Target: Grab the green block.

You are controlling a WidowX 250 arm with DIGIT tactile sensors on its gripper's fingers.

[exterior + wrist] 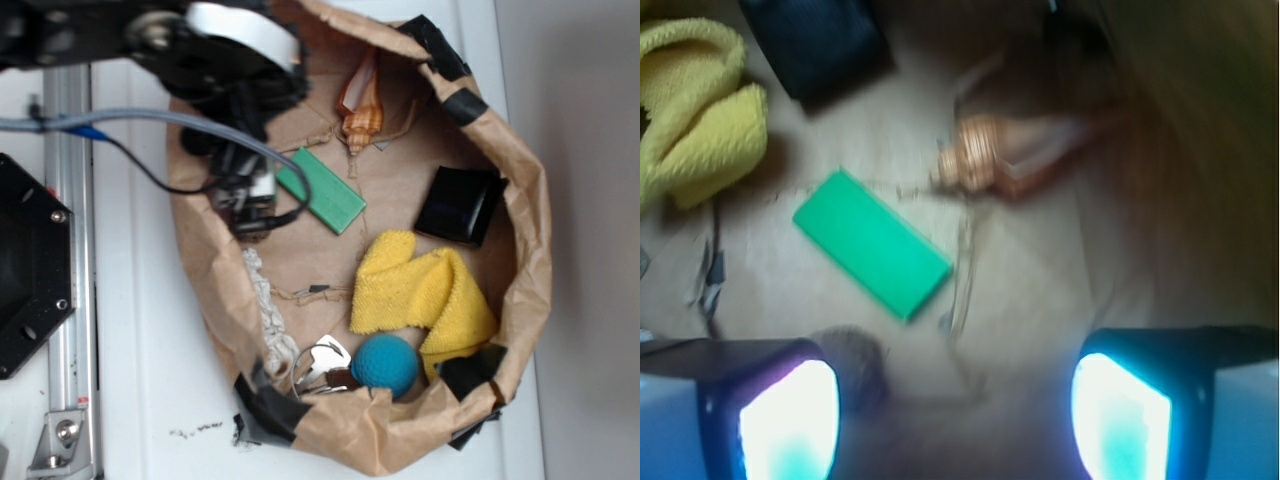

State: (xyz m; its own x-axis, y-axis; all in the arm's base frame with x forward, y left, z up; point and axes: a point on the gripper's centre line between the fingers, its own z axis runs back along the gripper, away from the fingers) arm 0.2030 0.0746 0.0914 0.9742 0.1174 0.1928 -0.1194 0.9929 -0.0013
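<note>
Probably light, stiff, matte and not slippery: green block [871,244] flat on brown paper bag [520,200] floor, diagonal, just ahead of gripper [955,415] with fingers apart, untouched; best pinched across short width, mid-length.

**White Tabletop Carried a Torn Paper Bag**

The white tabletop [150,390] bore one large item directly: a brown paper bag [205,270], spread open like a shallow basin, its rolled rim patched with black tape [272,408]. The bag filled most of the middle and reached close to the right edge. Along the left edge ran a metal rail [68,300], with a black base plate [30,270] beside it. Small dark specks [195,432] lay near the bag's lower left rim.
</note>
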